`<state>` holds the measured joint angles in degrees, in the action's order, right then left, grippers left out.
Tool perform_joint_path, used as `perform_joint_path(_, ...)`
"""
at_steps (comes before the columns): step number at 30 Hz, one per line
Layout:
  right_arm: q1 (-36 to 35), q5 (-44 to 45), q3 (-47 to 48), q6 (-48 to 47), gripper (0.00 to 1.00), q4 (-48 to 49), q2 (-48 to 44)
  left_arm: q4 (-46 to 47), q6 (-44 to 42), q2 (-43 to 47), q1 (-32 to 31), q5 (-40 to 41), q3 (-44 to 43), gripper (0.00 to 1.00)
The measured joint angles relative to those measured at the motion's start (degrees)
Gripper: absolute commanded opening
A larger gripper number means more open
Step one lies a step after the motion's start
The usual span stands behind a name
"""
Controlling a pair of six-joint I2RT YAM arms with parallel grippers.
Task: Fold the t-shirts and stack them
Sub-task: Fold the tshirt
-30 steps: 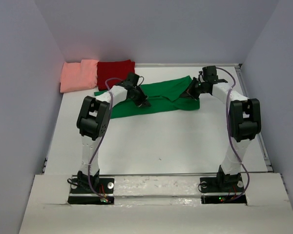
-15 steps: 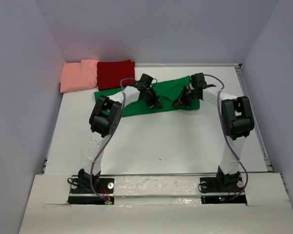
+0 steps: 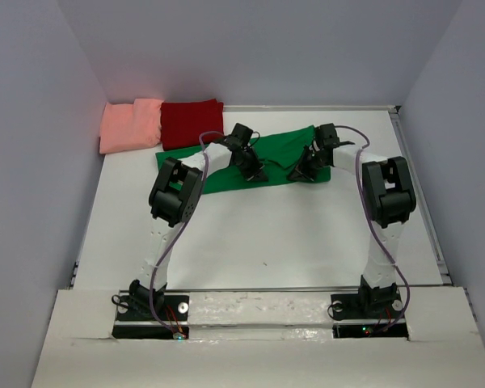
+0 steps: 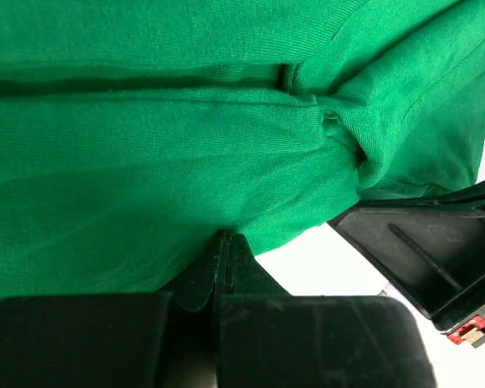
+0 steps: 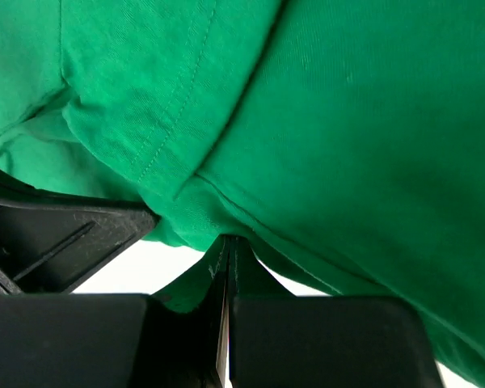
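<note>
The bright green t-shirt lies rumpled across the far middle of the table. My left gripper is shut on its near edge; in the left wrist view the fingertips pinch a fold of the green t-shirt, gripper. My right gripper is shut on the same near edge a little to the right, gripper, cloth. The two grippers stand close together. A folded salmon-pink t-shirt and a folded dark red t-shirt lie side by side in the far left corner.
The white table is walled by grey panels at the left, back and right. Each wrist view shows the other gripper's black body close by: the right one, the left one.
Both grippers have moved toward each other along the shirt's near edge, the left one most. The green shirt's left end has stayed about where it was.
</note>
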<state>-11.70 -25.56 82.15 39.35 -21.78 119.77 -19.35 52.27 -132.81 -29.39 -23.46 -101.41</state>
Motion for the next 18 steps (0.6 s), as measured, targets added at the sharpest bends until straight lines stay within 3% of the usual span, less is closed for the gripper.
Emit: perform_joint_path(18, 0.0, 1.1, 12.5, 0.1, 0.00, 0.1, 6.9, 0.9, -0.8, 4.3, 0.0, 0.1, 7.0, 0.00)
